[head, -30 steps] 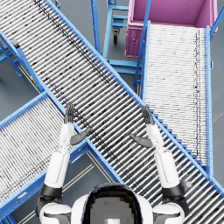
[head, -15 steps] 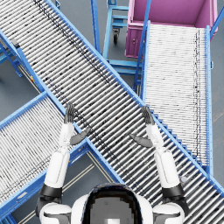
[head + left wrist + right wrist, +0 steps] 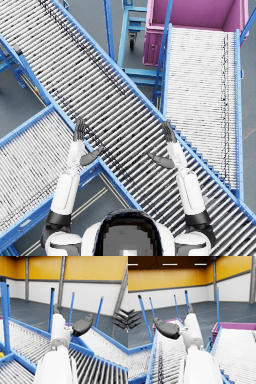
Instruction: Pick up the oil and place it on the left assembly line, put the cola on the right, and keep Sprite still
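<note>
Left assembly line (image 3: 30, 165) runs 8-to-2 o'clock, cut off at 8; left hand (image 3: 80, 146) and right hand (image 3: 168, 149) spread, holding nothing.

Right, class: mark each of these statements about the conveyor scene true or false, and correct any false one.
1. The left hand and the right hand both hold nothing, with fingers apart. True.
2. A cola bottle stands on the middle conveyor between the hands. False: no bottle shows on the rollers in any view.
3. A pink bin sits at the far end of the right conveyor. True.
4. The conveyor frames are red. False: they are blue.
</note>
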